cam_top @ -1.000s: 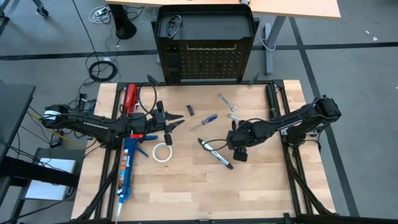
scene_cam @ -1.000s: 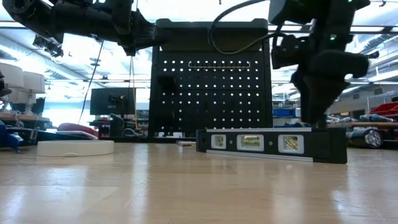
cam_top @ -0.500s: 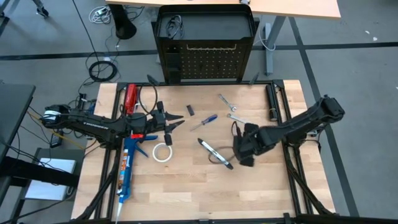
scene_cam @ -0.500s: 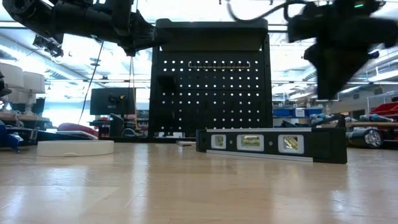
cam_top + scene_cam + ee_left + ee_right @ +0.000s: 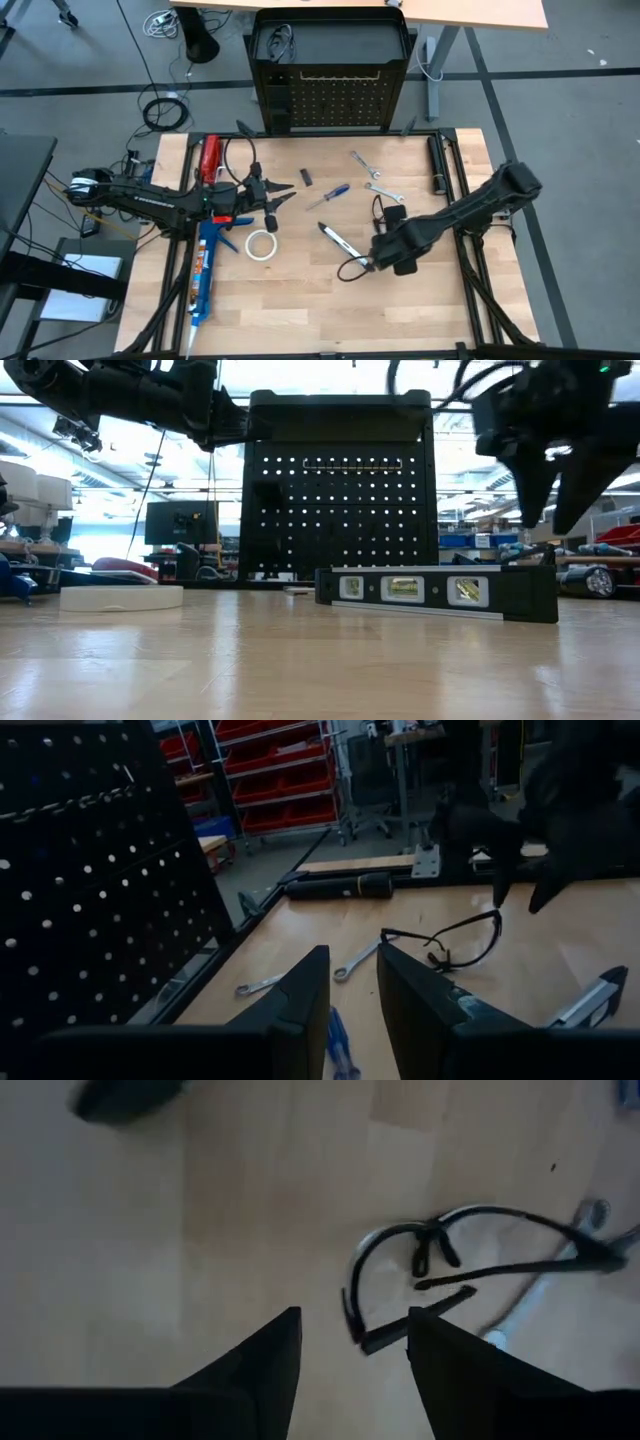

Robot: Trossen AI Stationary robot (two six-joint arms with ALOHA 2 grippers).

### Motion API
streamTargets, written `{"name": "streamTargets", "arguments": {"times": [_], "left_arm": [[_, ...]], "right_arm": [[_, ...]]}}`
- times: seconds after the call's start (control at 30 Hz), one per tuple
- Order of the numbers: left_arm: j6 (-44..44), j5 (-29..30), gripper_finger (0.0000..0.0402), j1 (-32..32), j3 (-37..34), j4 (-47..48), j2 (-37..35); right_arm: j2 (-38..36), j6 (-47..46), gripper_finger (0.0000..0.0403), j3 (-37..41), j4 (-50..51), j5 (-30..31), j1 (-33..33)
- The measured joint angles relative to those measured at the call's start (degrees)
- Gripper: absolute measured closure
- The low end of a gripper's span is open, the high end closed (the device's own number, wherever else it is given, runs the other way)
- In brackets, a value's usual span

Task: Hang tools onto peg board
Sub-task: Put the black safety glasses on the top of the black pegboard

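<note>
The right gripper (image 5: 385, 258) hangs above the table (image 5: 300, 300) with its fingers spread and nothing between them. The glasses (image 5: 470, 1265) lie flat on the table just ahead of the fingertips, not touching them; the right wrist view shows the frame's near end closest to the gap between the fingers. The long axis of the glasses runs across the gripper's line of approach, so the jaws would have to straddle the frame or a temple. The left gripper (image 5: 268, 200) waits well apart, fingers parted and empty, so the right arm is clearly the nearer. The board (image 5: 330, 100) stands at the table's far edge, well beyond the glasses.
</note>
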State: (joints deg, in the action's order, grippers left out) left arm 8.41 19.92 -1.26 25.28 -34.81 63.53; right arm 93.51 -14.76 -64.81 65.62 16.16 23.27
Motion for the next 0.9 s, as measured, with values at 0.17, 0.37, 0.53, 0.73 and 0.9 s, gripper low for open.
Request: {"name": "streamTargets", "arguments": {"times": [0.17, 0.37, 0.53, 0.73, 0.9], "left_arm": [[-1.0, 0.0, 0.031, 0.0, 0.0, 0.07, 0.0], [-1.18, 0.0, 0.031, 0.0, 0.0, 0.21, 0.0], [-1.44, -0.09, 0.031, 0.01, 0.0, 0.2, 0.0], [-2.08, -0.3, 0.031, 0.0, 0.0, 0.71, 0.0], [-2.45, -0.35, 0.031, 0.0, 0.0, 1.74, 0.0]], "right_arm": [[6.15, 5.47, 0.0217, -4.68, 3.0, 3.27, -0.1], [6.68, 6.41, 0.0218, -4.4, 2.75, 2.76, 0.4], [6.67, 8.78, 0.0223, -3.14, 0.41, 0.32, 0.0], [6.65, 9.37, 0.0235, 1.09, -2.66, -2.25, -1.32], [6.65, 8.77, 0.0238, 1.5, -3.25, 1.87, -1.74]]}}
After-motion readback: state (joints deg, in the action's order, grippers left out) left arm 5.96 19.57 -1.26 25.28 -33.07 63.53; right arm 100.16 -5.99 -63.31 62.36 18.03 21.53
